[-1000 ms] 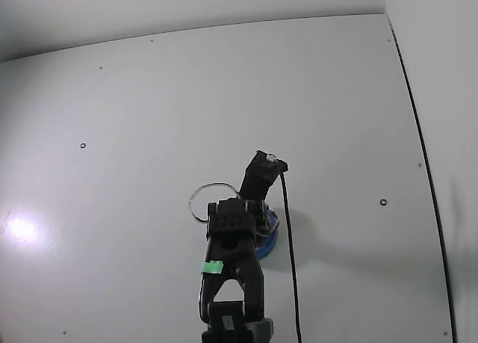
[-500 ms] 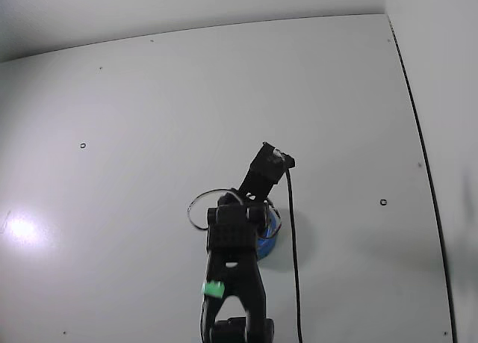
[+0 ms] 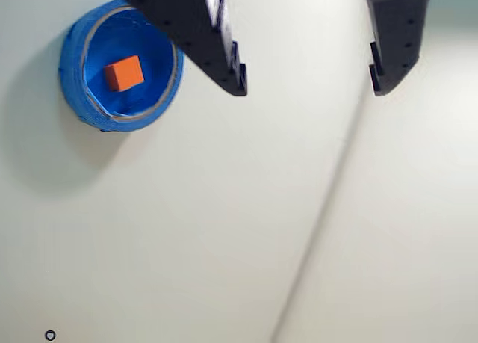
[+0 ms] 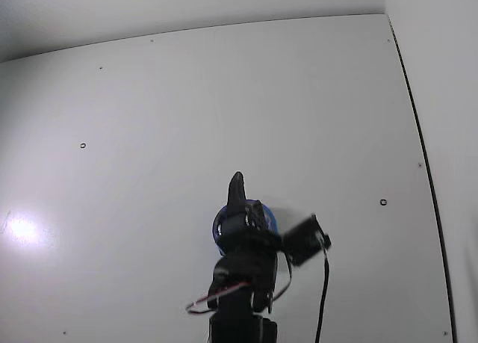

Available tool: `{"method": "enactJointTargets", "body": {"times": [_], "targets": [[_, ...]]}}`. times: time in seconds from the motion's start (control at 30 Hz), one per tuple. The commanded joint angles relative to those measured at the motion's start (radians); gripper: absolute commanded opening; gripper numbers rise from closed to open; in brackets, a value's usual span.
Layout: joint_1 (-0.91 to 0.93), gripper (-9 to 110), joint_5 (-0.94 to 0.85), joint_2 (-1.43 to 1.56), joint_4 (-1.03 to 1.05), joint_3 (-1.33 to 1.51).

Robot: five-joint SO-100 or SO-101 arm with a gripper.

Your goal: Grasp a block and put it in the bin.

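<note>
In the wrist view we see the block (image 3: 124,72) lying inside the bin (image 3: 75,96), at the upper left on the white table (image 3: 187,231). The gripper (image 3: 310,78) stands wide apart and empty, raised well above the bin's height. We find no readable writing or label.

The arm (image 4: 243,276) is black all over, built of blocky printed-looking segments stacked above a dark base at the bottom edge of the fixed view. A thin black cable (image 4: 323,298) hangs from a small boxy module (likely the camera) (image 4: 305,240) out to one side of the hand, and red and white wires (image 4: 216,294) loop out behind it. In the wrist view the gripper (image 3: 306,78) shows two matte black fingers (image 3: 202,29) with notched, stepped inner edges.
</note>
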Motion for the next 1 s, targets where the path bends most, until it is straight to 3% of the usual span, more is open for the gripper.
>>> {"method": "enactJointTargets", "body": {"times": [0.0, 0.1, 0.27, 0.37, 0.97], "targets": [[0.017, 24, 0.080, 0.044, -0.008, 0.118], [0.020, 18, 0.115, 0.002, -0.008, 0.245], [0.020, -2, 0.124, -0.034, -0.009, 0.373], [0.020, 2, 0.137, -0.034, -0.009, 0.413], [-0.158, 0, 0.140, -0.034, -0.006, 0.442]]}}
